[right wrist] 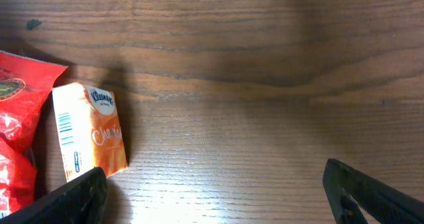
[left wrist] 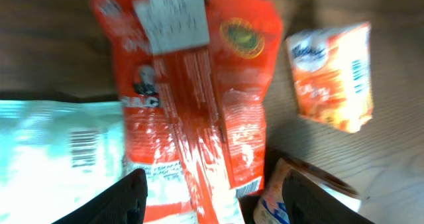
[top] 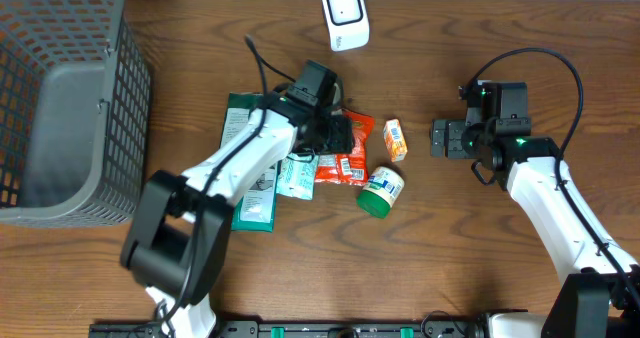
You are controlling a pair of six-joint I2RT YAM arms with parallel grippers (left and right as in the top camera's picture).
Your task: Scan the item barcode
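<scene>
**Red bag** (top: pixel 352 164) (left wrist: pixel 199 105): lies flat on the table (top: pixel 480 38) at mid-pile, under the left gripper (top: pixel 335 133) (left wrist: pixel 218 197). One edge meets a teal pouch (top: pixel 296 175) (left wrist: pixel 59 144). A tissue pack (top: pixel 395 139) (left wrist: pixel 331 75) (right wrist: pixel 93 134) lies just beside it, and a green-lidded tub (top: pixel 381 191) is near. The left jaws stand apart, hovering above the bag without pinching it. The right gripper (top: pixel 445 138) (right wrist: pixel 218 191) is spread wide and empty, over bare wood beside the tissue pack. The scanner (top: pixel 344 16) sits at the far edge, well apart from the pile.

*Likely hazards.*
- A closing grasp may catch the teal pouch or the tub along with the bag, since both crowd the bag.
- The glossy, crinkled film may slip or fold, and a crease or glare could hide the printed code near its lower corner.
- The wrist view is blurred, so which face must turn toward the scanner is uncertain.
</scene>
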